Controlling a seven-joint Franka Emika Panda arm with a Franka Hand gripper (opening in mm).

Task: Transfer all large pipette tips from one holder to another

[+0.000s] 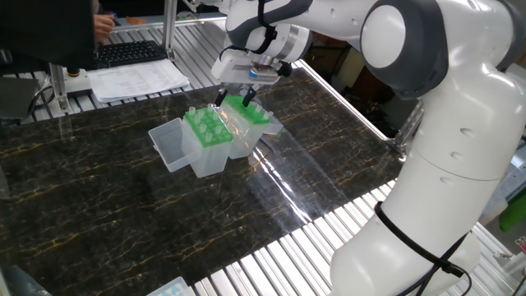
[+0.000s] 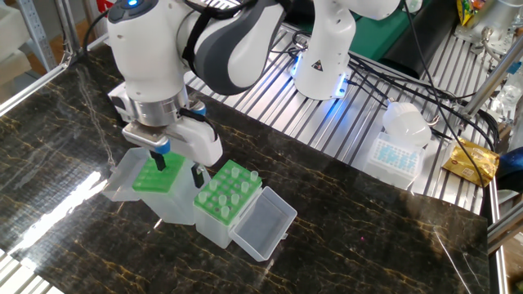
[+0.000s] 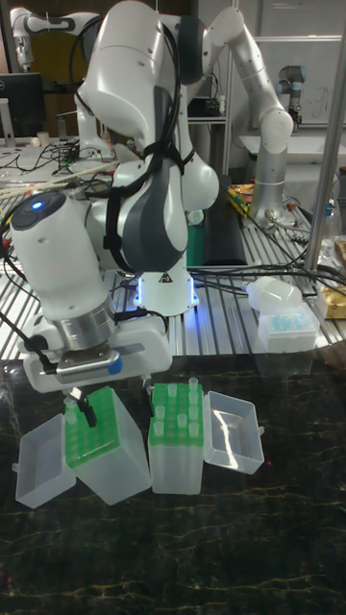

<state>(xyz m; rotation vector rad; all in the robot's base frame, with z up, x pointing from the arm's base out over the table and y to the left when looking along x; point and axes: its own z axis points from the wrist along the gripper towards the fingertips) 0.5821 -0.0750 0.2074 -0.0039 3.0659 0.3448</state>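
On the dark marbled bench (image 2: 368,237) stand two clear plastic tip boxes side by side, each topped with a green perforated rack. The upright box (image 2: 225,200) (image 1: 205,140) (image 3: 176,437) has its clear hinged lid (image 2: 263,224) (image 3: 234,432) folded open flat on the bench beside it. The large pipette tips (image 2: 230,184) (image 3: 178,404) sit in this box's rack, their pale collars standing just above the green plate.

The second box (image 2: 159,186) (image 1: 246,125) (image 3: 104,452) is tilted, leaning over with one lower edge off the bench, and its own clear lid (image 3: 40,461) hangs open on the far side from the first box. It lies nearer the bench edge that borders the ribbed metal surface.

The gripper (image 2: 178,167) (image 1: 234,100) (image 3: 82,408) points down into the tilted box's green rack, one dark finger (image 2: 161,161) touching or nearly touching the plate, the other in the gap between the boxes. The jaws stand fully open, so they are not pinching a tip or the rack.

Beyond the bench, on the ribbed metal surface, sits another clear box holding blue tips (image 2: 396,155) (image 3: 288,332).
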